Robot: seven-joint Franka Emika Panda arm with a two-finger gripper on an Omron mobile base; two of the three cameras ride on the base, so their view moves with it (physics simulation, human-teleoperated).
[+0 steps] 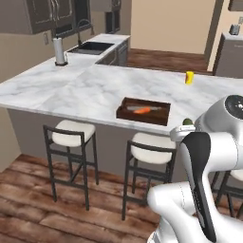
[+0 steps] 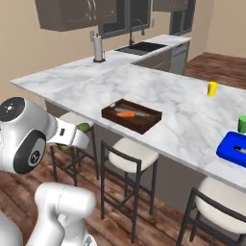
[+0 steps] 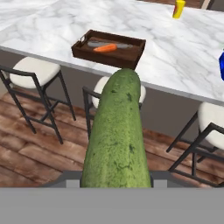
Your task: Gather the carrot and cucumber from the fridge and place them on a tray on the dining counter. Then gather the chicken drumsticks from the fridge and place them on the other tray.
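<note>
Between jaws: cucumber (image 3: pixel 116 135) gripped lengthwise, pointing toward tray (image 3: pixel 131 59) holding carrot (image 3: pixel 105 48).

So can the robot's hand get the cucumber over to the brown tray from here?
Probably yes. The hand holds the cucumber out in front of the counter, above the stools. The brown tray, with the carrot in it, sits near the edge with nothing between.

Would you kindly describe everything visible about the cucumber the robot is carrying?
The cucumber is medium green with darker speckles and a rounded tip, whole and unblemished. It sticks out lengthwise from the gripper, which is closed on its near end. It hangs in the air above the wooden floor and the stools, short of the counter, pointing toward the dark wooden tray. Nothing else touches it.
</note>
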